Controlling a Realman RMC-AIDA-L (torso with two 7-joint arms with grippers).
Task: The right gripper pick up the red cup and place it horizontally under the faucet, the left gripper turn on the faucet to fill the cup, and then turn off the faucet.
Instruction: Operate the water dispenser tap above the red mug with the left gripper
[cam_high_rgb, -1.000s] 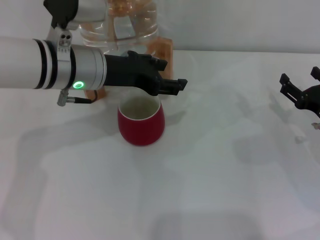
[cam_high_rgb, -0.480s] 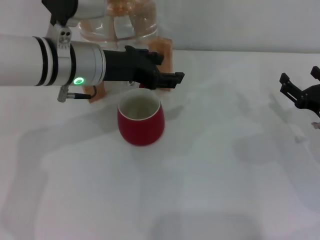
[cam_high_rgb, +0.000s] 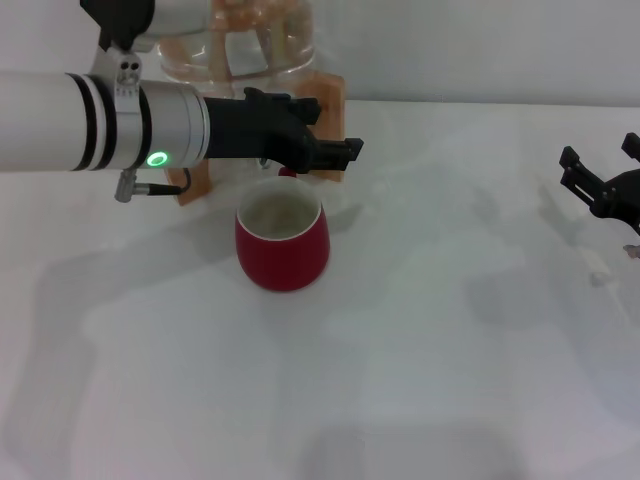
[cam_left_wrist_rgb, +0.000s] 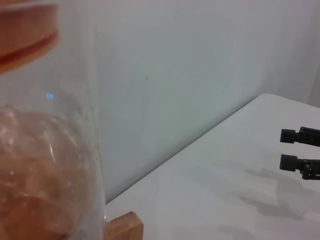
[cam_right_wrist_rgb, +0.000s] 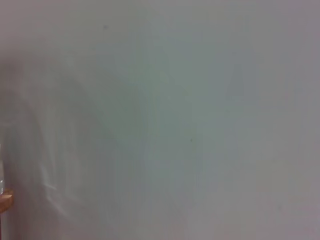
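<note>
1. Cup (cam_high_rgb: 282, 243) stands upright on the white table (cam_high_rgb: 420, 380), just in front of the wooden stand (cam_high_rgb: 330, 105). Rim open upward, white inside; too unclear to say whether any water is in it.
2. Left gripper (cam_high_rgb: 335, 155) reaches across from the robot's left, above and just behind the cup's rim, fingertips (cam_high_rgb: 345, 150) pointing toward the right. Whether they are parted or closed, or holding anything, cannot be told from the head view.
3. Faucet is hidden behind the left gripper's black body; a small silver bit shows just under the fingers. Clear jar (cam_high_rgb: 250, 40) sits on the stand above.
4. Right gripper (cam_high_rgb: 600, 180) sits well apart at the table's right edge, fingers spread, holding nothing. Left wrist view catches it far off too.
5. Judgement: the step in hand looks like working the lever, with the cup already set below.
6. To do it well: move the lever with a slow, short stroke; keep the fingers clear of the cup rim so the cup is not nudged off the spout line.
7. Risk: knocking the cup, or pressing hard enough to rock the stand and jar.
</note>
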